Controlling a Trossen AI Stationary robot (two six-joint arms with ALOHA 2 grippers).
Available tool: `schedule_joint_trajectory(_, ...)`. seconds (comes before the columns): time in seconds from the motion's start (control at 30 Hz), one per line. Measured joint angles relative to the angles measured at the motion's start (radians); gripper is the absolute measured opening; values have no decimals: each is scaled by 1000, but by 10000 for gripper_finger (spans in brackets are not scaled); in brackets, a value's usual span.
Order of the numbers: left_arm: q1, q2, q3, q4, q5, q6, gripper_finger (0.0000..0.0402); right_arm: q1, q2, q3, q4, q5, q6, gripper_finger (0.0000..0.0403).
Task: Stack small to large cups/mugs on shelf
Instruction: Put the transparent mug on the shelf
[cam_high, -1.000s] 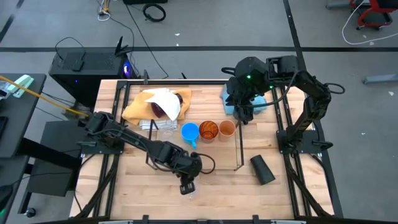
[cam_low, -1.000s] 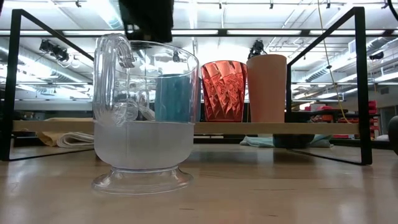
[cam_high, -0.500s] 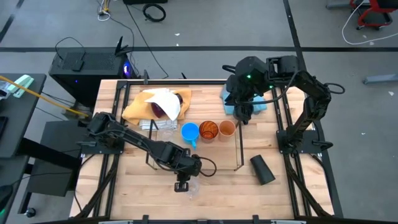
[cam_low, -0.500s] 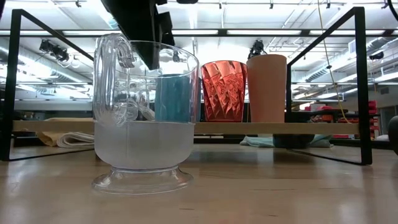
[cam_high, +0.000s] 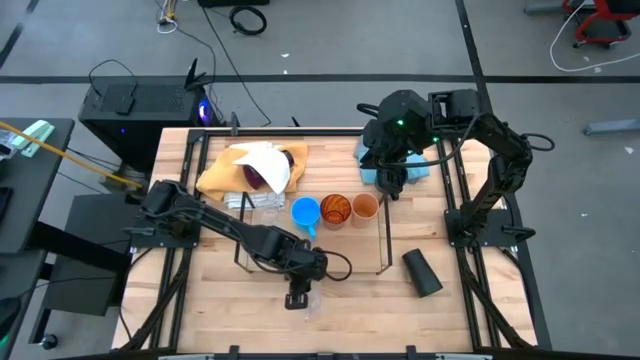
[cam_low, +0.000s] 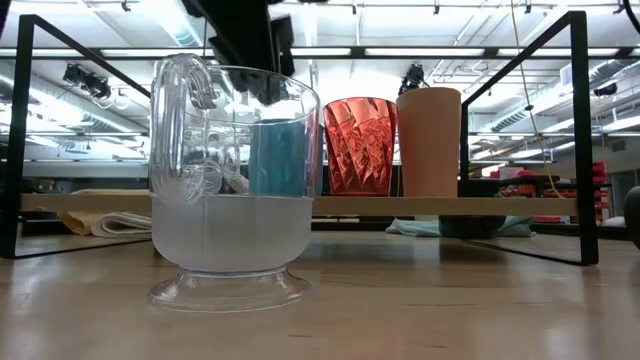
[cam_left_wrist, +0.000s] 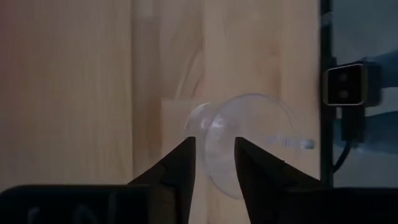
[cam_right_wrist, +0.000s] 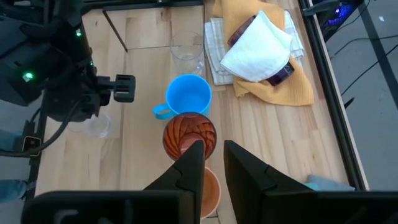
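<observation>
Clear mug (cam_low: 232, 185) upright, handle (cam_low: 178, 120) leftward in low view

Two matte-black jointed arms (cam_high: 215, 228), tapered black jaws, small green indicator lights.

Light-blue mug (cam_high: 305, 212), faceted amber-orange tumbler (cam_high: 336, 208)

Grey floor (cam_high: 80, 40), loose cables (cam_high: 248, 18), black computer tower (cam_high: 130, 105), red chair (cam_high: 600, 20).
</observation>
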Motion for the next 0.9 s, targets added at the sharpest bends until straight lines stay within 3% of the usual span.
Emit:
schedule_joint_trajectory(0.4,0,42,-1,2,5,-21,146,0,0,0,-2,0,-13,69)
schedule_joint_trajectory(0.9,0,69,-1,9,15,-6,124,0,0,0,-1,0,-23,68)
